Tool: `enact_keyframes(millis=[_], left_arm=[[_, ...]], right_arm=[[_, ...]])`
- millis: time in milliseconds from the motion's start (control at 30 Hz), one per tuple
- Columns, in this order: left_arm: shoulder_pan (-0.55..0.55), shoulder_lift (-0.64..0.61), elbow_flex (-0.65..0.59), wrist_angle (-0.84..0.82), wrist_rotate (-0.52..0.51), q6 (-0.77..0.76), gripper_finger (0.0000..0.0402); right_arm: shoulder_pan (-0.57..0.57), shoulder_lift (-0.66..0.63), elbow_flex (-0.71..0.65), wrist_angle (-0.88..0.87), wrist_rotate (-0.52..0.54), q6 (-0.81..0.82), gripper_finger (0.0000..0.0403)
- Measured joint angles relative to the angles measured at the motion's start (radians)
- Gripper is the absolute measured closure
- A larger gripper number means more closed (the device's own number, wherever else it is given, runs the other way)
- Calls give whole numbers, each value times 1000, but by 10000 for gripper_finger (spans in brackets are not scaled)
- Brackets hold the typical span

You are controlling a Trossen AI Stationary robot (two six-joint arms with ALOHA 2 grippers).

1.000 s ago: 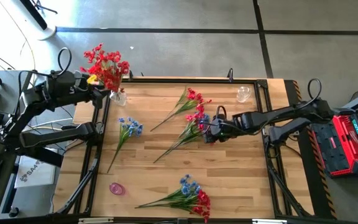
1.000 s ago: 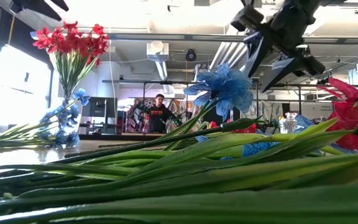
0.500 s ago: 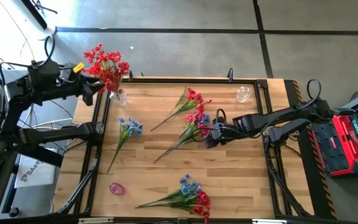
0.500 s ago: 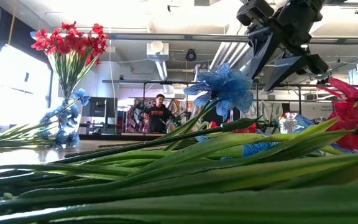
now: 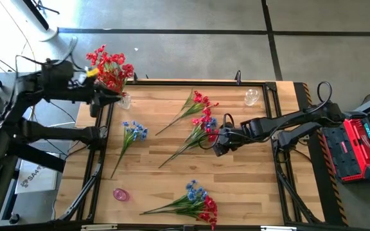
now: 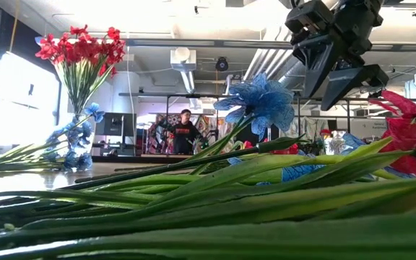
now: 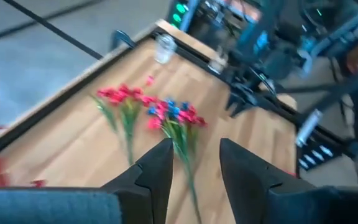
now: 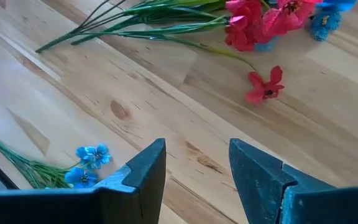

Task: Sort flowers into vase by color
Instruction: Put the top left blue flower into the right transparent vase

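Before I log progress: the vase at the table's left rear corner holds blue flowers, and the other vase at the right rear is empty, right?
Not quite. The high view shows the vase at the left rear corner holding red flowers, not blue. The other vase at the right rear is empty, as you said.

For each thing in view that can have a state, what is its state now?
Left gripper: fingers open, holding nothing, beside the red bunch.
Right gripper: fingers open, empty, above the table.
Vase with red flowers: upright, filled.
Second glass vase: upright, empty.
Blue spray: lying flat.
Mixed sprays at centre: lying flat.
Mixed bunch at the front edge: lying flat.
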Motion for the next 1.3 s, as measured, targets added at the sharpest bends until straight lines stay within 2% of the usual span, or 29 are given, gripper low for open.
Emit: enact_keyframes(millis=[133,333,500,667,767,900,1000,1300], left_arm=[[-140,64,-40,53,-55,-28,301],[-325,135,-148,56,-250,-180,307],[-471,150,-296,52,-334,-468,308],[-609,134,-474,50,-343,-804,308],[-678,134,-565,43,-343,-928,308],[-720,140,-665,34,-344,-1007,300],[-731,139,-729,34,-394,-1098,287],[-732,139,-896,43,-412,-1261,222]], right_arm=[[0,0,0,-1,2,-10,237],[0,0,0,-16,23,7,237],[13,0,0,-26,38,17,237],[37,0,0,-33,73,17,237],[45,0,0,-47,95,17,237],[45,0,0,-72,107,16,237],[45,0,0,-77,117,-20,237],[45,0,0,-76,116,-89,237]])
